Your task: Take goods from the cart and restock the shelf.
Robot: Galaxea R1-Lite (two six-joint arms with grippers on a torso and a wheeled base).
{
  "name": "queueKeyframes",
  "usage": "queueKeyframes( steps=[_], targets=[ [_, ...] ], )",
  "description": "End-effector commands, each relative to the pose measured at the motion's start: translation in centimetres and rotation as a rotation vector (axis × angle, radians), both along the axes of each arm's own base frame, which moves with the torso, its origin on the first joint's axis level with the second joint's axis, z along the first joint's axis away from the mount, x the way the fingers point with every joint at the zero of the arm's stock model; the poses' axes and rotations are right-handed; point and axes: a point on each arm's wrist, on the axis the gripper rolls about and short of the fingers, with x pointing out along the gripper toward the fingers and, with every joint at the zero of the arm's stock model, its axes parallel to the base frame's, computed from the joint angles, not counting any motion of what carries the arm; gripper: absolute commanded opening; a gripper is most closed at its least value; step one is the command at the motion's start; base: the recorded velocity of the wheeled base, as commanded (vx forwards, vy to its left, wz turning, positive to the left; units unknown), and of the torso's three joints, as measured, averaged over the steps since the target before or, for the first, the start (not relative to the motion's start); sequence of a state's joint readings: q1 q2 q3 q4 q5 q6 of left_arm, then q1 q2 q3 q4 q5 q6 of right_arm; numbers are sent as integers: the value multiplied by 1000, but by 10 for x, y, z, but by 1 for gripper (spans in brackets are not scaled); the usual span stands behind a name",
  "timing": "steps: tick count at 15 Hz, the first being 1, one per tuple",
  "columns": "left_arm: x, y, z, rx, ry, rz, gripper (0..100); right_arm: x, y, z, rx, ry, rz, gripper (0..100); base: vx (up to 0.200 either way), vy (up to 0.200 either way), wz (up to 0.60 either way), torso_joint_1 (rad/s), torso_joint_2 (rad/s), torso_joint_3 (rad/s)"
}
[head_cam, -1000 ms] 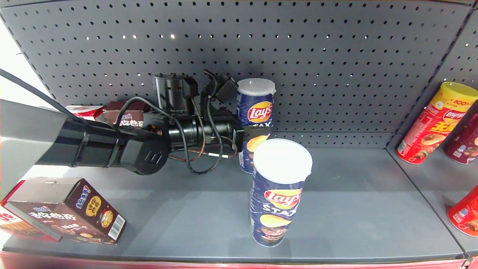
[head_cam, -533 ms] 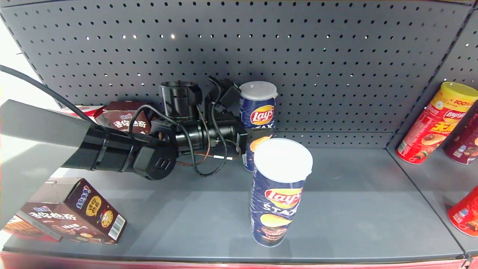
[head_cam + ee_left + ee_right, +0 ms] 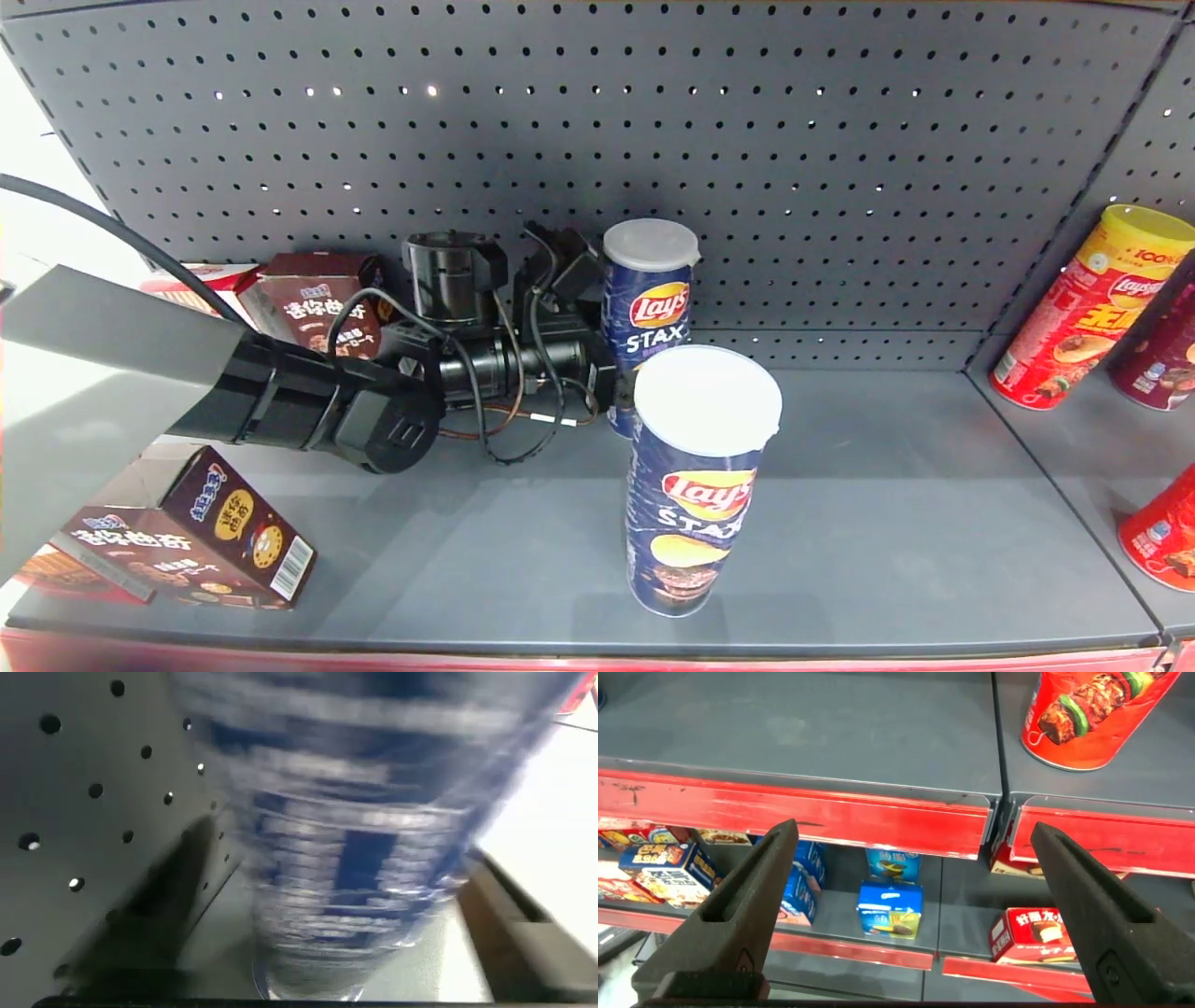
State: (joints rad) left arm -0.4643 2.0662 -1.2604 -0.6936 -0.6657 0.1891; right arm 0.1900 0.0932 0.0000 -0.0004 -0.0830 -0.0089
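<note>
left claw (image 3: 618,378) releasing rear blue can (image 3: 652,291), second can (image 3: 698,485) in front

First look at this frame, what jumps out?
The left gripper releases the rear blue can near the pegboard, midway along the shelf. Directly in front stands a second blue can, upright, its white lid closest to the head camera. A brown box lies askew at the front left corner.

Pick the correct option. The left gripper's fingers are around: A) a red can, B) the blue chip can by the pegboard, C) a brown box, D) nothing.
B: the left gripper has its fingers on both sides of the blue chip can by the pegboard.
</note>
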Motion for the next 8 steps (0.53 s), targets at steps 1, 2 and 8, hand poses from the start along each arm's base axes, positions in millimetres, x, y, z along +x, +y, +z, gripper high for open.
queueKeyframes(
  steps=[1, 2, 8],
  targets=[
    [-4, 3, 9, -8, -18, 10, 100, 0, 0, 0, -1, 2, 0, 100, 0, 0, 0, 0, 0, 0],
    [-12, 7, 20, -16, -35, 19, 100, 0, 0, 0, 0, 1, 0, 100, 0, 0, 0, 0, 0, 0],
    [-54, 28, 47, -23, -65, 90, 100, 0, 0, 0, 0, 1, 0, 100, 0, 0, 0, 0, 0, 0]
  ],
)
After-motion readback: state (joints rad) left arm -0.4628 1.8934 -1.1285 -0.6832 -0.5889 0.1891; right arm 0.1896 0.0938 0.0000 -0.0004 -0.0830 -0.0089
